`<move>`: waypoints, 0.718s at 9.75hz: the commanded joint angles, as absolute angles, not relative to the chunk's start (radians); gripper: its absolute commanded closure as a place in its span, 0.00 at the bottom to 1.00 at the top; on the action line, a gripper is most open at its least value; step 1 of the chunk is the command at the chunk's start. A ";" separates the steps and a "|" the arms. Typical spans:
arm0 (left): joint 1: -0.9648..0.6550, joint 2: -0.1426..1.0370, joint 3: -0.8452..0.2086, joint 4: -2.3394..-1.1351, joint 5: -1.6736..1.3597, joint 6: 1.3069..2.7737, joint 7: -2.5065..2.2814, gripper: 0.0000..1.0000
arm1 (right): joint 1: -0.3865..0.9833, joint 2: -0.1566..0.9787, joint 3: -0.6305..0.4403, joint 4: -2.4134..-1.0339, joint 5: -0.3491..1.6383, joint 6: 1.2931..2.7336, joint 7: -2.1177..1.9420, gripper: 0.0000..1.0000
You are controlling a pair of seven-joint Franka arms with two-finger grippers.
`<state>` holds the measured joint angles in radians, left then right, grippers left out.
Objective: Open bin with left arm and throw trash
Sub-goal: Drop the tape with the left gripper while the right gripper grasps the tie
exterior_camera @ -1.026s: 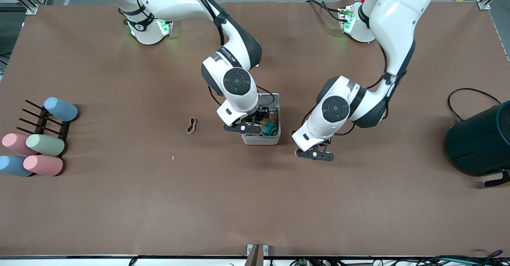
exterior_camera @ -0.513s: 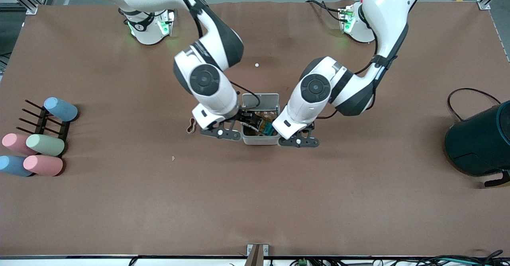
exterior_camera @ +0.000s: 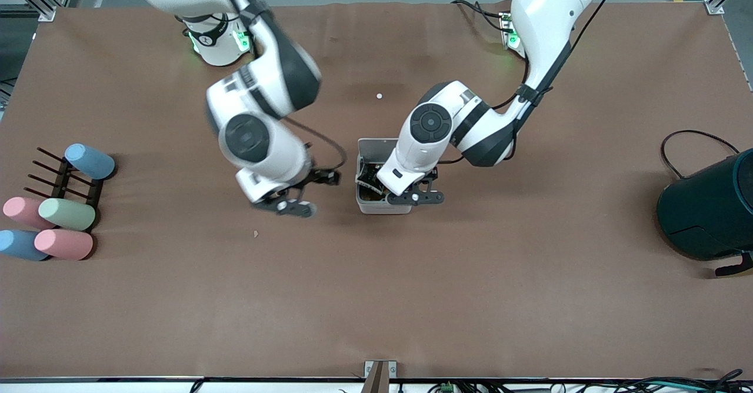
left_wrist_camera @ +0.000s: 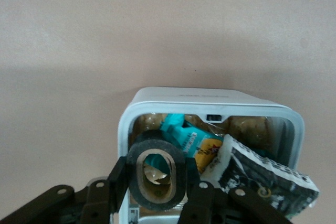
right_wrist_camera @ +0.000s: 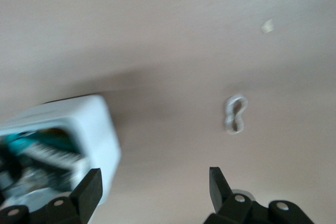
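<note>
The white-grey bin [exterior_camera: 376,207] stands mid-table with its lid [exterior_camera: 376,145] swung open. My left gripper [exterior_camera: 413,196] hangs over the bin's opening. In the left wrist view it [left_wrist_camera: 157,182] is shut on the black roll of tape [left_wrist_camera: 157,141], just above the bin's rim [left_wrist_camera: 210,95]. The black-and-white wrapper [left_wrist_camera: 268,174] lies in the bin over teal and yellow packets. My right gripper [exterior_camera: 285,206] is open and empty over the table beside the bin. In the right wrist view [right_wrist_camera: 155,182] the beige rubber band [right_wrist_camera: 235,114] lies on the mat ahead of it. The right arm hides the band in the front view.
Pastel cups [exterior_camera: 65,213] lie round a black rack at the right arm's end. A large dark teal cylinder [exterior_camera: 706,210] with a cable stands at the left arm's end. A small scrap [exterior_camera: 256,233] lies on the mat nearer the front camera than the right gripper.
My right gripper has left the bin and swung toward the right arm's end, over the rubber band. My left gripper has moved from beside the bin to over its opening.
</note>
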<state>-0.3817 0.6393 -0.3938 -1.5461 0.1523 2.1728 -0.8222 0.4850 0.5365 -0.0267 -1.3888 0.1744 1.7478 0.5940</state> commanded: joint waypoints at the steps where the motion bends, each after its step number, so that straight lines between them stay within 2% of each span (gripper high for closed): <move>1: -0.382 0.653 -0.396 -1.528 0.172 2.184 -0.836 0.00 | 0.395 0.502 -0.012 -1.537 0.143 1.801 0.468 0.09; 5: -0.354 0.605 -0.393 -1.503 0.173 2.163 -0.824 0.00 | 0.377 0.505 -0.012 -1.751 0.103 2.060 0.426 0.09; 7: -0.255 0.522 -0.403 -1.479 0.161 2.058 -0.808 0.00 | 0.388 0.505 -0.012 -1.840 0.074 2.138 0.426 0.09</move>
<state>-0.3198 0.5944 -0.3905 -1.4836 0.1531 2.1301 -0.8199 0.3842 0.5402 -0.0180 -1.7549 0.0927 2.0906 0.4274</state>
